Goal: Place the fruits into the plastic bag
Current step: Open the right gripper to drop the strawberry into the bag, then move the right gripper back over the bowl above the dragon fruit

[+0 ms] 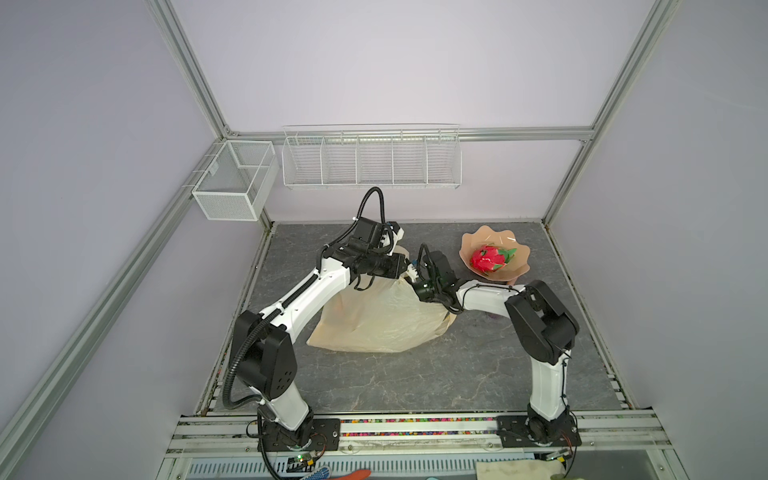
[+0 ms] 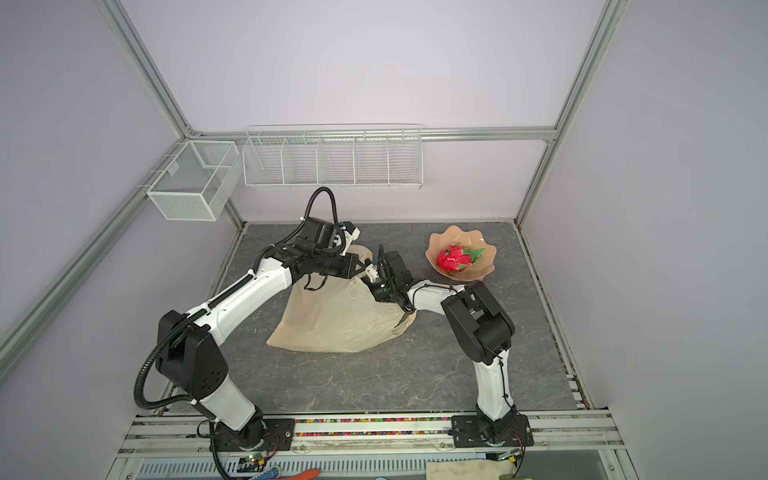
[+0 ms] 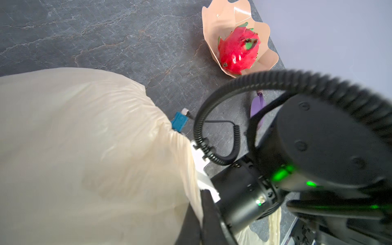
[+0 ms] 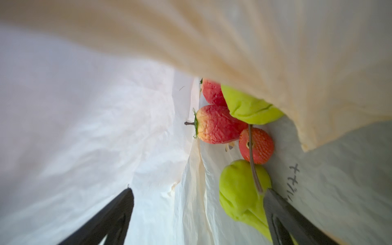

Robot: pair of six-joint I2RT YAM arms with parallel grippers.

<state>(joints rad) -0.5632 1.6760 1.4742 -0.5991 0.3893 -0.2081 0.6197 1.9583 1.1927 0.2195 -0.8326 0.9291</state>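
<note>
The plastic bag (image 1: 382,320) lies slumped in the middle of the bench (image 1: 415,374), its mouth lifted toward the far side, where the left hand (image 1: 406,269) is clamped shut on the bunched upper edge of the plastic. The right hand (image 4: 198,191) reaches into the bag through that mouth, its fingers (image 4: 110,216) spread wide and gripping nothing. Seen from the right wrist, the bag holds three red strawberries (image 4: 218,125) crowded together with two green pears (image 4: 239,188). The nearer pear rests against one finger, and the other pear is half covered by a fold of plastic. The dragon fruit (image 1: 488,259) is outside the bag: it sits alone in the pink wavy-edged dish (image 1: 471,239) at the far right of the bench, apart from the bag. A purple scoop (image 3: 256,106) lies on the bench near the dish (only a strip of it shows behind the right arm). A white wire rack (image 1: 372,162) with dividers and a mesh basket (image 1: 232,183) hang on the walls above the bench.
</note>
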